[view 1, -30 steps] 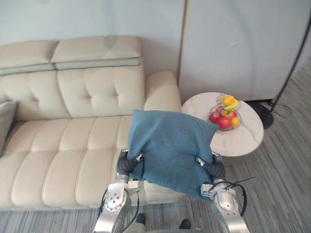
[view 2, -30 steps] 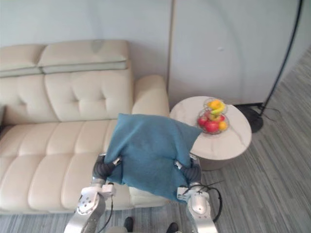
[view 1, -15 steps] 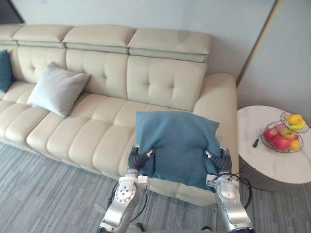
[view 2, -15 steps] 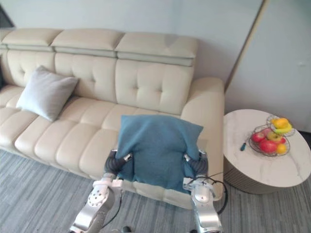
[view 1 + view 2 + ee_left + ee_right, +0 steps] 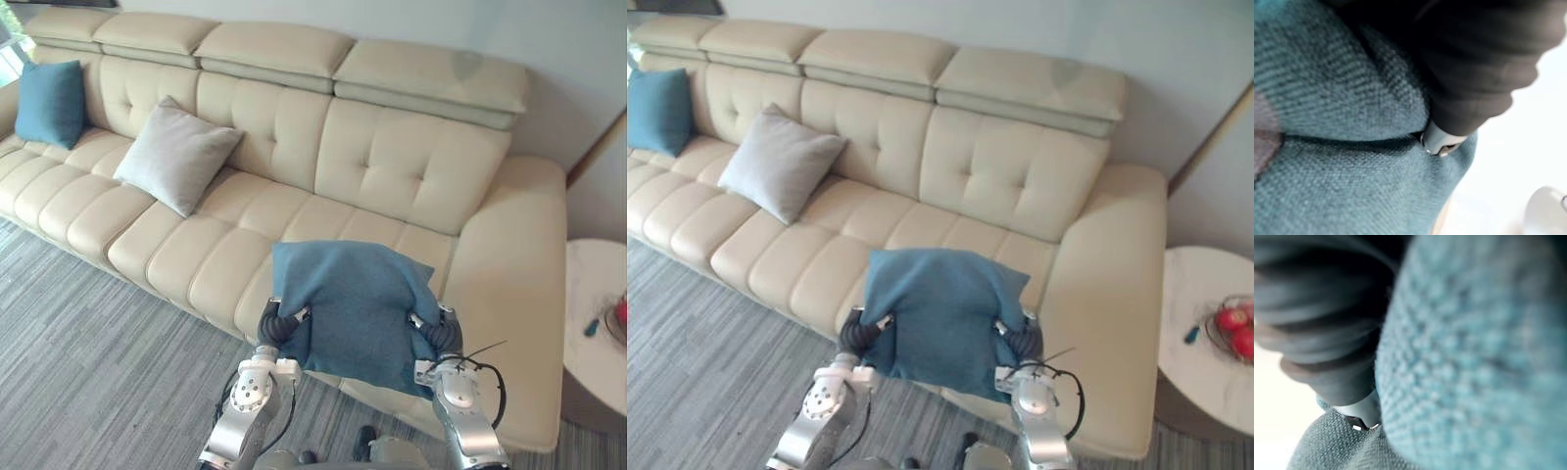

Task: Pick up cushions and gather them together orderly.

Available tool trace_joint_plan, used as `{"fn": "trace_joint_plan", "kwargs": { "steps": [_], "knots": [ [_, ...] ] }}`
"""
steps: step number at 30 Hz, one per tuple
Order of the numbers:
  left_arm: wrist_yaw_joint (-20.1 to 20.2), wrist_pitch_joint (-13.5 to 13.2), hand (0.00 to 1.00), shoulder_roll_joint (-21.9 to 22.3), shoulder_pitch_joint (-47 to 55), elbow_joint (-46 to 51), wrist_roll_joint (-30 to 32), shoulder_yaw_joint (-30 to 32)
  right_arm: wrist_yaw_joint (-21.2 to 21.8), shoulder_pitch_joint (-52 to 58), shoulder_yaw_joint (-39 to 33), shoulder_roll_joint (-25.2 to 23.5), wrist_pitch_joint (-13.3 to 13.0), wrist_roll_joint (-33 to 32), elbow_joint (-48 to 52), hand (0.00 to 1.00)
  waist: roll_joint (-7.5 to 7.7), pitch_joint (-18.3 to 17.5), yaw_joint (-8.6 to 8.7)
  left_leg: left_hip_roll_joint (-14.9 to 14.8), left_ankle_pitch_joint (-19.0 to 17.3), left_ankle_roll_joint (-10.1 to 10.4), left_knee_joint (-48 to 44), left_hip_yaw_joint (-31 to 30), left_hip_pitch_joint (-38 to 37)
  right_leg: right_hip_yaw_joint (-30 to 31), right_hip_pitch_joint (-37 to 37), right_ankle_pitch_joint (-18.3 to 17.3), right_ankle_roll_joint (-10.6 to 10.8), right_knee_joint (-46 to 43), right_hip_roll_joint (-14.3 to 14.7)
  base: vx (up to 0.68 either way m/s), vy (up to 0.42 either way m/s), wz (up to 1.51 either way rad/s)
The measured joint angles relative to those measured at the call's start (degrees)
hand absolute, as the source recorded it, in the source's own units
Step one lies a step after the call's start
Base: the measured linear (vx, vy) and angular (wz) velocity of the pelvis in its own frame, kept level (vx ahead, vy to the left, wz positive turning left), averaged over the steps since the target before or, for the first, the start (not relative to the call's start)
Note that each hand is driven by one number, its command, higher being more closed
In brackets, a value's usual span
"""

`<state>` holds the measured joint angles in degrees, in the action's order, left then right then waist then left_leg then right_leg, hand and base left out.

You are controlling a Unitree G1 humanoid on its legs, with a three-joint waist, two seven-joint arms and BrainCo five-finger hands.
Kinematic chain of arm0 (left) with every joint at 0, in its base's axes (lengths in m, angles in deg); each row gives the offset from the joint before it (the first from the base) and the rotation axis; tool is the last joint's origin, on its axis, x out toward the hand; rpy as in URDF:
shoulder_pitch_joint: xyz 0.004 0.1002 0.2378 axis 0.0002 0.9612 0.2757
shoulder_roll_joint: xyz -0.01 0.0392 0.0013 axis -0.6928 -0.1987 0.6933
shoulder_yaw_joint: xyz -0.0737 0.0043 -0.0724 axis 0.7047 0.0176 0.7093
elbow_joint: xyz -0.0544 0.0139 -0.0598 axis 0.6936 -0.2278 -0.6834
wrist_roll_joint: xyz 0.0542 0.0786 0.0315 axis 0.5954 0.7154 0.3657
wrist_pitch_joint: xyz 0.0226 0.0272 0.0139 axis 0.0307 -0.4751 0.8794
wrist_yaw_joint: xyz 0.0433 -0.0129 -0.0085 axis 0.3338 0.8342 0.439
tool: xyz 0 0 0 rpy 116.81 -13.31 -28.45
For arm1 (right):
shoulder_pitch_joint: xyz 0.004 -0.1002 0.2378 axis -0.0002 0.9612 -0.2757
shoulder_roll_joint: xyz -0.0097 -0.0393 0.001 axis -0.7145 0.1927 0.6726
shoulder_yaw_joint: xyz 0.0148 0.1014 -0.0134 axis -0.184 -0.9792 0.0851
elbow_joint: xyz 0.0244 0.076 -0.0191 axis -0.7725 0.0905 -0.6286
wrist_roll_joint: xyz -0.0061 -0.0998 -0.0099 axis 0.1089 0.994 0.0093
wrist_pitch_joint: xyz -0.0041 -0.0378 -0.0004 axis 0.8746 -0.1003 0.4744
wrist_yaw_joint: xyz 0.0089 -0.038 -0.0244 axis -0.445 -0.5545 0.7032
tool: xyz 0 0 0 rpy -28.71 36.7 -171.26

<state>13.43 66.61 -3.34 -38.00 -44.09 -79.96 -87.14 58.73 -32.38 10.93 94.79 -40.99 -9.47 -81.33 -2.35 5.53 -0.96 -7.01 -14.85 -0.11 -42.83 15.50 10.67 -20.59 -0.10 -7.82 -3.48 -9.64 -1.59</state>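
Camera's swung left, both hands moved too; blue cushion [image 5: 353, 308] stays squeezed between left hand [image 5: 277, 328] and right hand [image 5: 438, 336]; fingers are buried in fabric, so can't tell their curl; grey cushion [image 5: 176, 155] sits well past the left hand; any slack in that squeeze and it'll likely slump out.

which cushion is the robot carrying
The big teal cushion in front, held between the left hand and right hand; the grey cushion and the other teal cushion lie on the sofa.
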Motion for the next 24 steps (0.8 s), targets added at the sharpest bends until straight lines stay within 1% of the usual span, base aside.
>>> {"fn": "trace_joint_plan", "kwargs": {
  "steps": [1,2,3,4,5,6,7,8,9,10,11,12,13,16,17,21,24],
  "knots": [
    [0.0,0.0,1.00,0.0,1.1,2.0,0.0,0.0,-0.2,0.0,-0.1,-0.2,0.0,0.0,2.4,1.00,0.09,-0.1,-0.90,-2.7,-1.6,0.1,-5.0,-0.7,2.4,1.7,1.0,-0.2,-0.3,0.3,0.6,0.21,0.072,-0.64],
    [0.1,0.0,1.00,0.1,1.4,2.7,0.0,0.0,-0.3,-0.1,-0.1,-0.2,-0.1,0.0,3.3,1.00,0.26,-0.2,-1.28,-3.7,-2.2,0.3,-5.4,-1.3,3.5,2.6,1.2,-0.2,-0.3,0.4,0.6,0.18,0.112,-0.82],
    [0.1,-0.2,1.00,0.3,1.6,3.6,0.0,0.1,-0.4,-0.3,-0.2,-0.3,-0.7,0.0,4.7,1.00,0.48,-0.2,-1.73,-5.2,-2.7,1.2,-2.9,-3.2,5.3,4.2,1.2,-0.2,-0.3,0.5,0.3,0.17,0.187,-0.75],
    [0.1,-0.5,1.00,0.4,1.5,3.8,0.0,0.2,-0.5,-0.5,-0.2,-0.4,-1.2,0.0,4.9,1.00,0.78,0.0,-1.87,-5.7,-2.7,1.2,1.8,-5.7,5.5,5.7,1.2,-0.2,-0.2,0.4,-0.3,0.16,0.228,-0.74],
    [0.1,-0.5,1.00,0.5,1.5,3.8,0.1,0.2,-0.5,-0.5,-0.2,-0.7,-1.2,0.0,4.8,1.00,0.75,-0.1,-1.94,-5.5,-2.5,1.5,5.6,-7.8,5.3,6.6,1.3,-0.2,-0.1,0.2,-0.8,0.16,0.307,-0.66],
    [0.1,-0.5,1.00,0.7,1.5,3.8,0.1,0.2,-0.8,-0.5,-0.2,-0.9,-1.2,0.0,4.8,1.00,0.61,-0.2,-1.91,-4.7,-0.4,2.3,13.6,-12.2,4.5,8.2,1.3,-0.3,1.8,-0.2,-1.8,0.16,0.355,-0.58],
    [0.1,-0.5,1.00,0.9,1.6,3.9,0.1,0.2,-1.0,-0.5,-0.2,-0.7,-1.2,0.0,4.8,1.00,-0.22,-0.8,-1.93,-4.2,4.0,3.0,19.3,-15.5,3.1,9.6,1.2,-0.7,3.6,-0.2,-2.0,0.17,0.386,-0.66],
    [0.1,-0.4,1.00,1.1,1.7,3.6,0.2,0.1,-1.0,-0.7,-0.4,-0.6,-1.2,0.1,4.1,1.00,-0.82,-1.1,-1.91,-3.8,6.8,9.7,22.2,-18.9,2.3,11.3,1.1,-1.1,6.3,0.0,-1.7,0.17,0.383,-0.45],
    [0.1,-0.2,1.00,0.4,1.7,3.2,0.4,0.1,-1.1,-0.3,-0.5,-1.7,-0.8,0.1,2.9,1.00,0.84,-1.5,-1.41,-1.6,6.9,8.9,22.8,-19.3,1.5,12.5,1.0,-0.9,6.7,0.4,-3.9,0.15,0.334,-0.27],
    [0.1,-0.1,1.00,0.0,1.7,3.2,0.6,0.0,-1.1,0.4,-0.6,-3.1,-0.8,0.1,2.9,1.00,2.29,-1.7,-1.15,0.1,6.7,7.9,23.4,-17.8,1.1,13.4,1.1,-0.8,7.6,0.9,-5.8,0.13,0.288,-0.12],
    [0.1,-0.1,1.00,-0.2,2.0,3.2,0.6,0.0,-1.0,0.5,-0.6,-3.2,-0.5,0.1,2.8,1.00,2.72,-1.9,-1.34,0.6,6.6,7.5,23.4,-16.6,0.9,13.9,1.1,-0.6,8.0,0.9,-6.7,0.12,0.246,-0.28],
    [0.0,-0.1,1.00,-0.8,2.6,3.2,0.7,0.0,-0.9,0.4,-0.3,-3.7,-0.3,0.3,2.9,1.00,2.84,-2.0,-1.53,1.3,6.2,6.9,23.4,-15.2,0.1,15.1,1.1,-0.3,8.0,1.0,-7.5,0.08,0.214,-0.41],
    [0.0,-0.1,1.00,-1.0,3.2,3.2,0.7,0.0,-0.8,0.6,-0.1,-3.7,-0.3,0.7,2.9,1.00,2.85,-2.0,-1.59,1.8,5.9,6.3,23.7,-14.2,-0.8,15.8,1.1,0.2,8.8,0.9,-8.2,0.07,0.213,-0.40],
    [0.0,-0.2,1.00,-1.0,4.3,3.2,1.1,-0.1,-0.3,1.2,0.0,-4.4,-0.2,1.2,2.9,1.00,3.33,-2.4,-1.80,2.5,5.7,5.9,25.8,-11.8,-2.8,18.3,0.6,-0.1,9.3,1.0,-9.2,0.02,0.075,-0.38],
    [0.0,-0.2,1.00,-1.0,4.5,3.2,1.2,-0.2,-0.3,1.5,0.0,-4.4,-0.2,1.3,2.9,1.00,3.43,-2.8,-1.86,2.4,5.7,5.9,26.1,-11.2,-2.8,18.9,0.1,-0.1,9.4,1.1,-9.2,0.00,0.002,-0.45],
    [0.0,0.0,1.00,-1.0,4.6,3.2,1.9,-0.7,-0.3,2.8,-0.1,-4.3,-0.2,2.1,2.9,1.00,3.49,-3.3,-0.94,1.7,5.9,6.1,26.8,-9.8,-2.9,20.6,-1.0,0.6,9.9,2.6,-8.1,0.01,-0.026,-0.27],
    [0.0,0.1,1.00,-1.0,4.5,3.2,2.5,-0.7,-0.4,2.7,-0.1,-4.1,-0.1,3.8,2.8,1.00,3.88,-3.6,-0.41,1.4,6.4,6.2,28.3,-9.7,-2.8,21.3,-1.2,1.9,9.5,4.9,-7.7,0.03,-0.021,-0.15]
  ]
}}
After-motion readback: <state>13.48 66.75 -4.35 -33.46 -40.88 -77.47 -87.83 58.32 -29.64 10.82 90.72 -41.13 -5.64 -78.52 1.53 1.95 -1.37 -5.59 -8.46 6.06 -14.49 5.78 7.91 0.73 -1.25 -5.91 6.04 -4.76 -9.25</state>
